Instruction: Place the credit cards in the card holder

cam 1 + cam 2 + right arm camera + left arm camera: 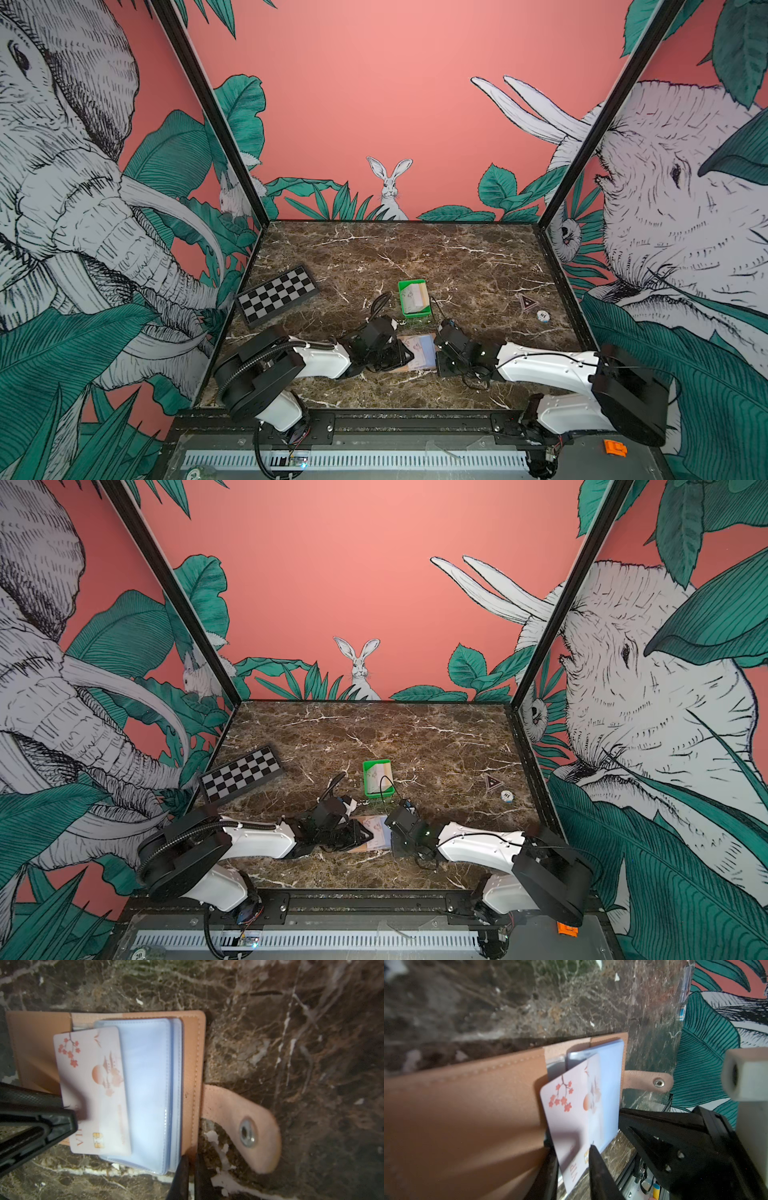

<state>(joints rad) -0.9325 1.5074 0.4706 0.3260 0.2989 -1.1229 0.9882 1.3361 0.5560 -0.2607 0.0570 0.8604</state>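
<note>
Right hand, 3 o'clock, clenched on card holder; left hand, 9 o'clock, grip unclear. I judge the half-inserted card may slip out if released.

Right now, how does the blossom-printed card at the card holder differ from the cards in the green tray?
Place: the blossom card lies on the open card holder, against its clear sleeves; the tray cards sit in the green tray, farther back. Count: the blossom card is single; the tray cards are at least two, overlapping. Both are pale, thin rectangles.
</note>
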